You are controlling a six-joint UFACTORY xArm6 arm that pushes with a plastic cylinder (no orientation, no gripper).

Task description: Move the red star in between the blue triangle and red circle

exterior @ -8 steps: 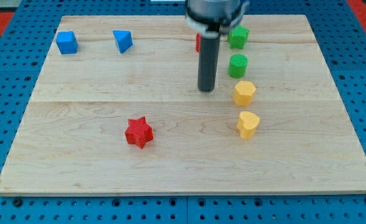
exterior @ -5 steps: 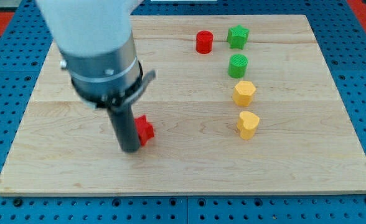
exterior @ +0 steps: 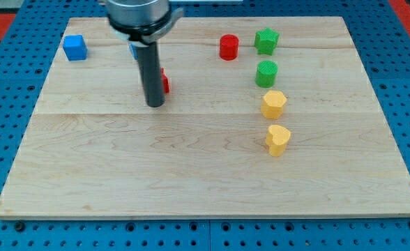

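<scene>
My tip (exterior: pixel 154 104) rests on the board left of centre. The red star (exterior: pixel 164 81) sits just above and right of the tip, mostly hidden behind the rod, with only its right edge showing. The blue triangle (exterior: pixel 132 50) is at the view's top left, nearly all hidden behind the rod. The red circle (exterior: pixel 229 47) stands at the top, right of centre. The star lies below the line between the triangle and the circle, closer to the triangle.
A blue cube (exterior: pixel 74 47) is at the top left. A green star (exterior: pixel 266 41), a green cylinder (exterior: pixel 266 73), a yellow hexagon (exterior: pixel 274 104) and a yellow heart (exterior: pixel 277 139) form a column on the right.
The rod swept from the board's centre to the lower left, reached the red star, and pushed it up the board to a spot below the blue triangle.
</scene>
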